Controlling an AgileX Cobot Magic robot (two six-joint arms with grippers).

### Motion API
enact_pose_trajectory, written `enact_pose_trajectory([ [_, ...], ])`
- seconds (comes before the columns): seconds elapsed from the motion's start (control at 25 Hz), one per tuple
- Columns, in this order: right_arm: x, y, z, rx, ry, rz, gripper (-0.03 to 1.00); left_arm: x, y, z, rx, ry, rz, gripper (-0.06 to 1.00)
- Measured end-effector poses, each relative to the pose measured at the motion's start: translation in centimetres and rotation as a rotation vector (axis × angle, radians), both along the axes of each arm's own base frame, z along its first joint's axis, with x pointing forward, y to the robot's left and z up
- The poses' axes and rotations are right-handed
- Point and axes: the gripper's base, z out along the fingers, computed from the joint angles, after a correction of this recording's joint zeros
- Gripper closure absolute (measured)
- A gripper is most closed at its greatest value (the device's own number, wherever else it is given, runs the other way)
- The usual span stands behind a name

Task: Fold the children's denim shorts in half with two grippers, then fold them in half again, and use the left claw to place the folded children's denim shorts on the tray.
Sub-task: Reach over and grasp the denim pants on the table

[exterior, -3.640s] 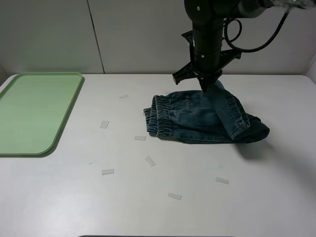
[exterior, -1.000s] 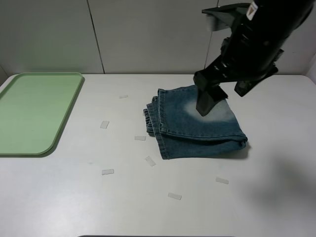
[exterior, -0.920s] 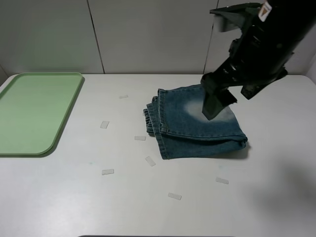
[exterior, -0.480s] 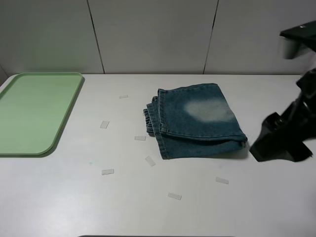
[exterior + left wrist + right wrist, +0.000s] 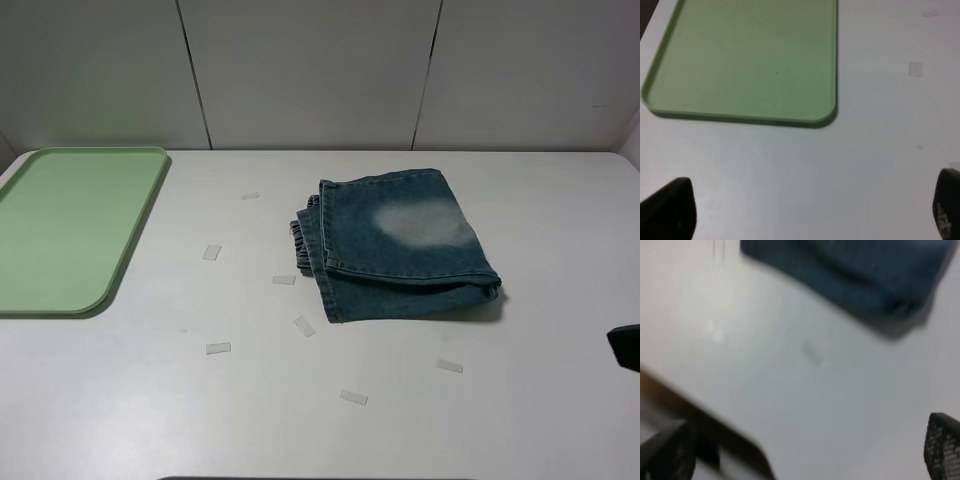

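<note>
While the folded children's denim shorts (image 5: 400, 245) lie on the desk (image 5: 300, 420), well apart from the green tray (image 5: 70, 230), the left claw (image 5: 807, 212) hangs spread wide near the tray's corner; the right claw (image 5: 805, 452), farther from the tray than the shorts, gapes too.

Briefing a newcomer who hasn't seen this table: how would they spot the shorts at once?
On the white table, look right of the pale green tray. The shorts lie folded near the middle: blue denim with a faded pale patch on top, the only cloth among small clear strips.
</note>
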Motion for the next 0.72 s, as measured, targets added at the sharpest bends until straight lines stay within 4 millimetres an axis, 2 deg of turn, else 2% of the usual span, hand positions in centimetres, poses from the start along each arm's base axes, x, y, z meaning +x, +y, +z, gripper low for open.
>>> enact_pose_trajectory([
  [0.2, -2.4, -2.2, -0.6, 0.11, -0.213, -0.161, 0.27, 0.0, 0.0, 0.0, 0.0, 0.0, 0.0, 0.0],
  [0.48, -5.6, -3.5, -2.4, 0.122, -0.405, -0.381, 0.27, 0.0, 0.0, 0.0, 0.0, 0.0, 0.0, 0.0],
  [0.72, -5.9, -3.5, -2.6, 0.076, -0.433, -0.471, 0.27, 0.0, 0.0, 0.0, 0.0, 0.0, 0.0, 0.0],
])
